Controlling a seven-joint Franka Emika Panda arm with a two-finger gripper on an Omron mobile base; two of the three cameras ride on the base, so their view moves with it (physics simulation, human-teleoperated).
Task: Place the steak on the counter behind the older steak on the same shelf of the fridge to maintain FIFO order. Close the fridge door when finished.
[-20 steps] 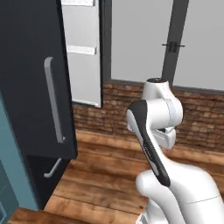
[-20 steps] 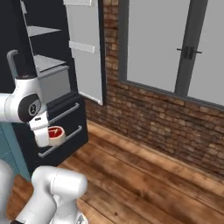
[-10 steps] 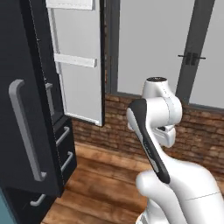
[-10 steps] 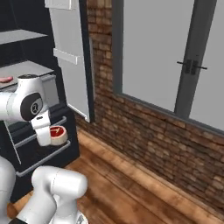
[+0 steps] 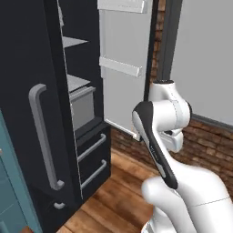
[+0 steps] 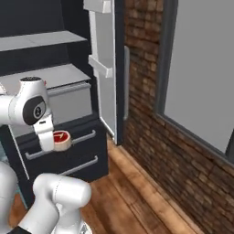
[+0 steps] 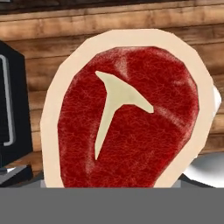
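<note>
The steak (image 7: 127,109), deep red with a cream fat rim and a pale T-shaped bone, lies close in front of the hand camera and hides the fingertips. In the right base view my gripper (image 6: 51,141) is shut on the steak (image 6: 61,138), held in the air in front of the fridge's bottom drawers (image 6: 64,153). The fridge (image 5: 27,109) stands dark, its right door (image 5: 123,68) swung open. A light-grey shelf (image 6: 50,75) meets a grey pull-out drawer (image 6: 68,103) above and behind the steak. The older steak and the counter are out of view.
A brick wall (image 6: 151,114) and a big window (image 6: 201,77) run to the right of the open fridge door. The open left door carries a long grey handle (image 5: 43,136). Teal cabinetry (image 5: 9,191) borders the fridge's left. The floor is wood (image 6: 137,201).
The whole picture has shifted: the base moved, bringing the open fridge interior, shelves and drawers closer and more central. The steak stays held in the gripper.
</note>
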